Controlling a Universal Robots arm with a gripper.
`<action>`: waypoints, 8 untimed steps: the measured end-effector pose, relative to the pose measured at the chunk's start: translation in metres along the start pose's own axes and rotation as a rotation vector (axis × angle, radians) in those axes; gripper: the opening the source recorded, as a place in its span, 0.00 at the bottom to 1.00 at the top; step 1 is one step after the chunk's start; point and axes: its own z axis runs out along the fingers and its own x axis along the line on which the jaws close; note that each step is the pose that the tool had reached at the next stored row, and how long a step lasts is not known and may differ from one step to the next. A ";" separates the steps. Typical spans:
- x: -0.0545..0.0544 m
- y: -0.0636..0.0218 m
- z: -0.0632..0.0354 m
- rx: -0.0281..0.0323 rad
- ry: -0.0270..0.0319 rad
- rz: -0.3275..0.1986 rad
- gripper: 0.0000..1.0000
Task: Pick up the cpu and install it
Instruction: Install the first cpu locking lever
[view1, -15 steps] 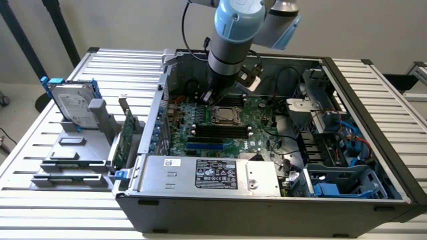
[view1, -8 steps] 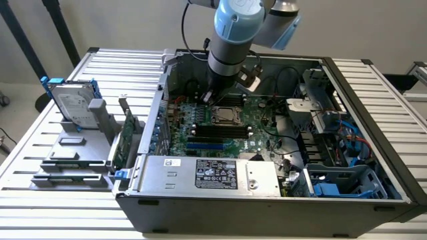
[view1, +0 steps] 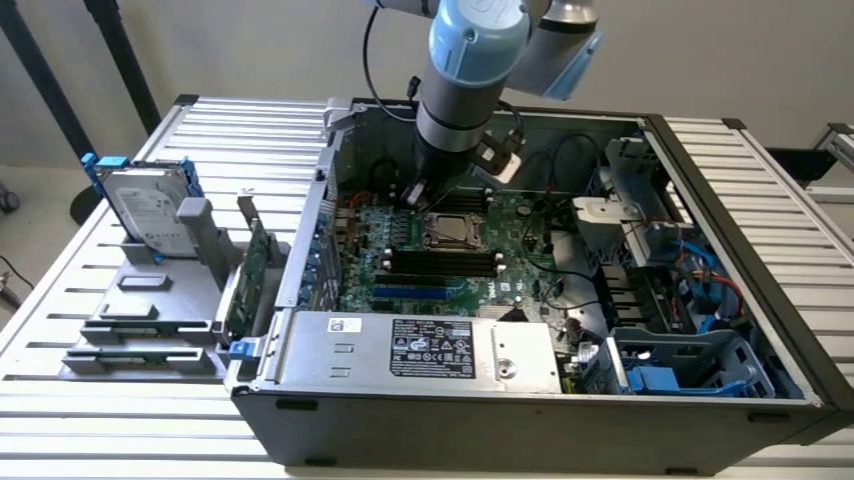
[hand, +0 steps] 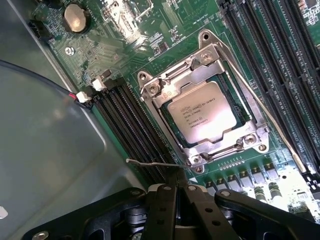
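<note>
The cpu (hand: 201, 111), a small silver square with printed text, lies flat in the motherboard socket, under the metal retention frame (hand: 159, 89). In the exterior view the cpu (view1: 451, 229) sits mid-board inside the open computer case. My gripper (hand: 175, 181) is shut with nothing visibly between its fingers. Its tip hangs just beside one socket corner, right at a thin wire lever (hand: 150, 163) that sticks out sideways. Whether the tip touches the lever I cannot tell. Seen from outside, the gripper (view1: 422, 197) reaches down into the case by the socket's far left corner.
Black memory slots (hand: 131, 129) run along both sides of the socket. A coin battery (hand: 75, 17) sits farther off. The power supply (view1: 427, 350) fills the case front. Cables and drive bays (view1: 667, 260) crowd the exterior view's right. A hard drive (view1: 144, 208) stands in a rack outside.
</note>
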 end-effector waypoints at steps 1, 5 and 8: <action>0.000 0.0002 0.0000 -0.0002 -0.0004 0.000 0.11; 0.001 0.0013 -0.0001 -0.0010 -0.0015 0.000 0.11; 0.001 0.0021 -0.0002 -0.0012 -0.0018 0.000 0.11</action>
